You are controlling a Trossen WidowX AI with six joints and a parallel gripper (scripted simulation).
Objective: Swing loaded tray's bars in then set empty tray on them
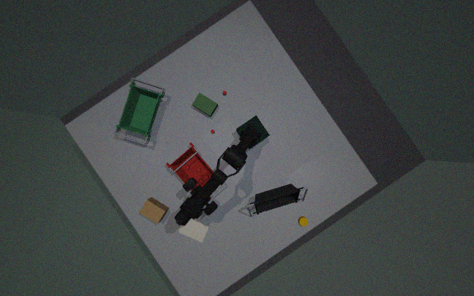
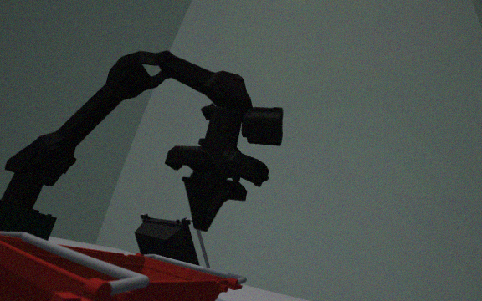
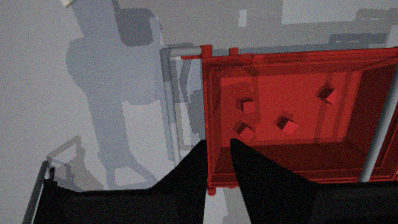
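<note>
While my wrist camera looks straight down into the red tray [image 3: 300, 107] and its small blocks [image 3: 286, 124], the top view shows the black tray [image 1: 277, 198] well apart and a green tray [image 1: 141, 110] far off. My gripper [image 3: 218, 143] hangs above the red tray's edge, fingers nearly closed on nothing. One bar [image 3: 169, 105] lies outside the tray's end, another [image 3: 381, 125] across its top. Gray table [image 1: 262, 82], dim greenish walls.

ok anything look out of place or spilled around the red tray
Yes. Two small red blocks lie loose on the table, outside the red tray that holds the others. The tray's bars also don't match: one crosses its top, the other still hangs outside its end.
</note>
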